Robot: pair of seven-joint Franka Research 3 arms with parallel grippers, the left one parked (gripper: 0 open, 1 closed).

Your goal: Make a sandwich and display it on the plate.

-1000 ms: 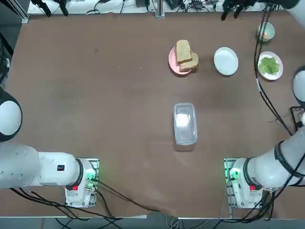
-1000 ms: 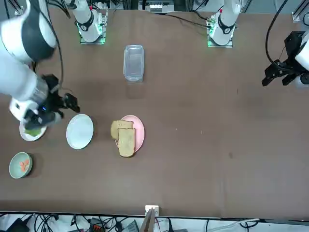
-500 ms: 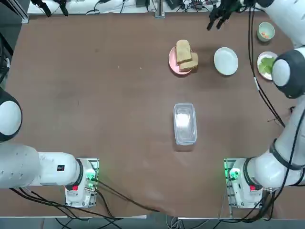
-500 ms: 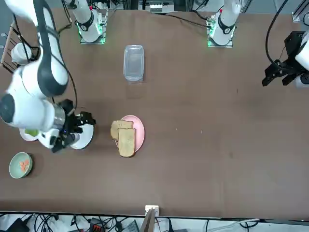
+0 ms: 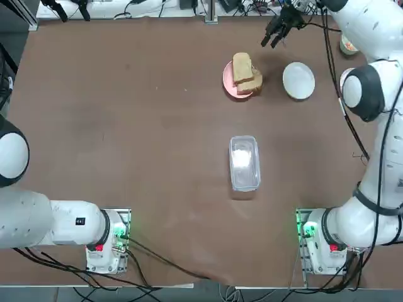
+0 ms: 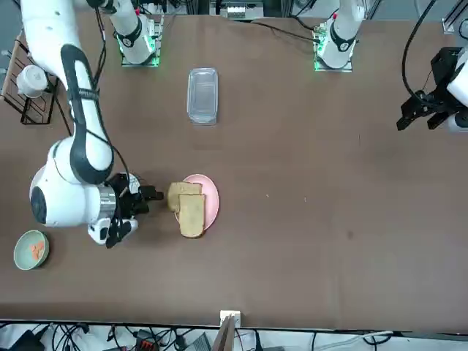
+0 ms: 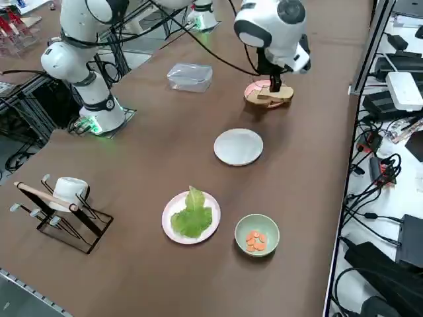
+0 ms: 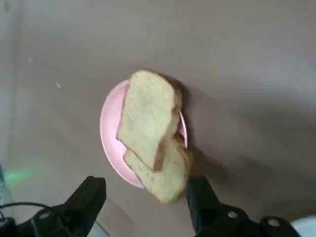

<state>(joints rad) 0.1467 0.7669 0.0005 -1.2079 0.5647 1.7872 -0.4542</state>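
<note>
No sandwich shows. Two tan toast slices (image 5: 244, 73) lie overlapped on a pink plate (image 5: 228, 80), also seen as toast (image 8: 148, 118) in the wrist view. The white plate (image 5: 298, 80) stands bare just right of the pink one; in the right side view this plate (image 7: 238, 146) sits nearer the camera than the toast (image 7: 271, 94). My right gripper (image 5: 272, 39) hovers open above the table close to the toast, on the white plate's side. Nothing is between its fingers (image 8: 89, 197). In the front view the arm hides the white plate, and the gripper (image 6: 146, 197) is beside the toast (image 6: 189, 208).
A plate with a lettuce leaf (image 7: 192, 216) and a pale-green cup with orange pieces (image 7: 257, 234) stand towards the table's right edge. A clear lidded box (image 5: 244, 162) lies mid-table. A wire rack with a white mug (image 7: 63, 198) is at the robot's near right.
My right arm has come down and moved a little towards the pink plate with the toast. The gripper stayed open.
</note>
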